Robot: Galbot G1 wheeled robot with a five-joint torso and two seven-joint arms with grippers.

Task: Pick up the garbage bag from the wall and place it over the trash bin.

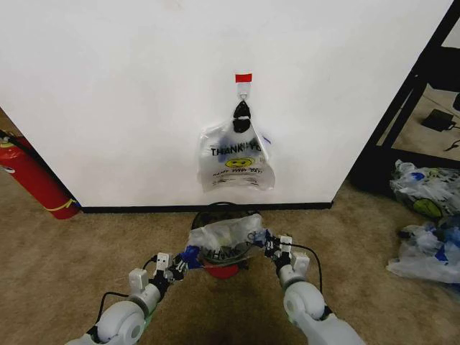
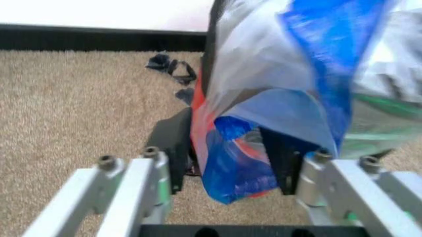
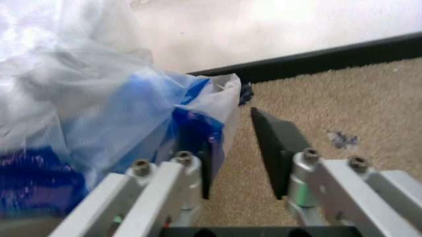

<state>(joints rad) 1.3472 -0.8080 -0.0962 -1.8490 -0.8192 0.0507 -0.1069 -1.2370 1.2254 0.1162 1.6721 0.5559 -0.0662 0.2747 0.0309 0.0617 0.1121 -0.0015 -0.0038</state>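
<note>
Both grippers, left [image 1: 181, 266] and right [image 1: 273, 246], partly open, flank the garbage bag [image 1: 226, 237] draped over the trash bin [image 1: 223, 267]; withdrawing seems next.

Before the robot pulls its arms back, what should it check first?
1. The garbage bag sits on top of the trash bin: ok.
2. The bag's mouth wraps around the whole bin rim: not ok, the rim shows bare at the back.
3. The left gripper is open: ok, but the blue part of the bag hangs between its fingers.
4. The right gripper is open: ok.
5. The bag is free of the right gripper's fingers: not ok, the bag's edge lies against the other one and might snag.
6. The other bag hangs on the wall hook, out of the way: ok.
</note>
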